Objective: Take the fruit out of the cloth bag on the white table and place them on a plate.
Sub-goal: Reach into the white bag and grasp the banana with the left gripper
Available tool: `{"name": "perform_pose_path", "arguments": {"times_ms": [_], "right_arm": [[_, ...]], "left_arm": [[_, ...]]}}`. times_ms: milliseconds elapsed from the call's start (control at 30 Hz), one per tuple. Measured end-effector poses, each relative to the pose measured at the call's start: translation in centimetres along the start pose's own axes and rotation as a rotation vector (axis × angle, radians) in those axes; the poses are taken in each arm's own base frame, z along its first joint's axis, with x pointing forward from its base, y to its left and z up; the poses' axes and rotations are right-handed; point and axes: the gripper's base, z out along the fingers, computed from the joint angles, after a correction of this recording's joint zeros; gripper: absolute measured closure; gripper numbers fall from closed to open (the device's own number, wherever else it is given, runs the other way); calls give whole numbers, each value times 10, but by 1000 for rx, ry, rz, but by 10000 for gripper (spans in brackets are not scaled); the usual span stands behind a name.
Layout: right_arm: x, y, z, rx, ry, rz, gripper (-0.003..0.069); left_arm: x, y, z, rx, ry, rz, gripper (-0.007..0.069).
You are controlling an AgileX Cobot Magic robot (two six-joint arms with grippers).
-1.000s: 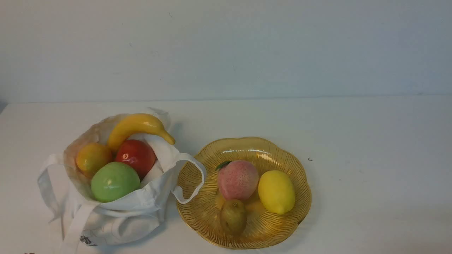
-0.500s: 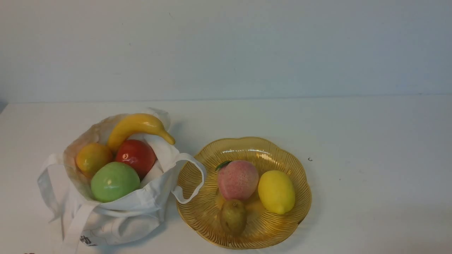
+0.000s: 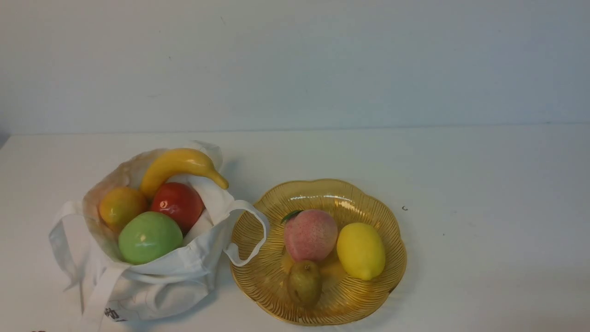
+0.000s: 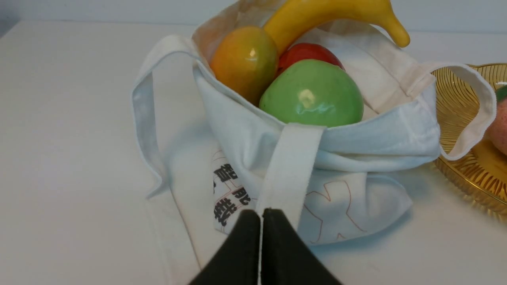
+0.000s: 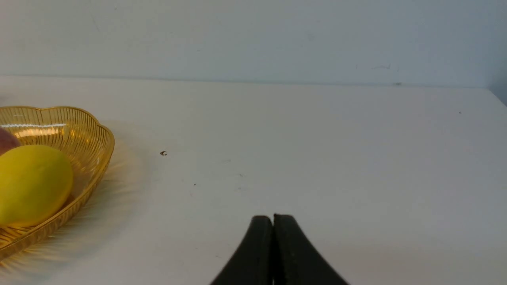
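The white cloth bag (image 3: 152, 281) stands open at the left of the white table (image 3: 484, 193). In it lie a yellow banana (image 3: 177, 163), a red apple (image 3: 177, 203), a green apple (image 3: 150, 237) and an orange-yellow fruit (image 3: 121, 206). The amber plate (image 3: 378, 216) to its right holds a pink peach (image 3: 309, 235), a yellow lemon (image 3: 361, 250) and a small olive kiwi (image 3: 304, 282). Neither gripper shows in the front view. My left gripper (image 4: 260, 215) is shut and empty, just in front of the bag (image 4: 356, 138). My right gripper (image 5: 273, 221) is shut and empty over bare table, right of the plate (image 5: 101, 138).
One bag handle (image 3: 251, 230) lies over the plate's left rim. Another handle (image 3: 62, 240) loops out to the bag's left. A small dark speck (image 3: 404, 208) lies right of the plate. A pale wall rises behind the table's far edge.
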Motion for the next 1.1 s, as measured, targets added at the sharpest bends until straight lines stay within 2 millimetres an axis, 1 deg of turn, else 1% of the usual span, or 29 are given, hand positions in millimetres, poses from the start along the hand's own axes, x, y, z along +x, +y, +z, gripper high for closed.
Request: {"name": "perform_pose_path", "arguments": {"times_ms": [600, 700, 800, 900, 933, 967, 1000, 1033, 1100], "right_arm": [[0, 0, 0, 0, 0, 0, 673], [0, 0, 0, 0, 0, 4, 673], [0, 0, 0, 0, 0, 4, 673], [0, 0, 0, 0, 0, 4, 673], [0, 0, 0, 0, 0, 4, 673], [0, 0, 0, 0, 0, 4, 673], [0, 0, 0, 0, 0, 4, 673], [0, 0, 0, 0, 0, 4, 673], [0, 0, 0, 0, 0, 4, 673]], "left_arm": [[-1, 0, 0, 1, -9, 1, 632], [-1, -1, 0, 8, -11, -21, 632], [-1, -5, 0, 60, -1, -238, 632], [-1, -12, -1, 138, 23, -571, 632], [-2, -13, -1, 143, 26, -602, 632], [-3, -16, -2, 183, 39, -758, 632], [-4, -18, -2, 205, 41, -830, 632], [-4, -18, -2, 205, 39, -833, 632], [-7, -19, -2, 228, 15, -897, 632]]}}
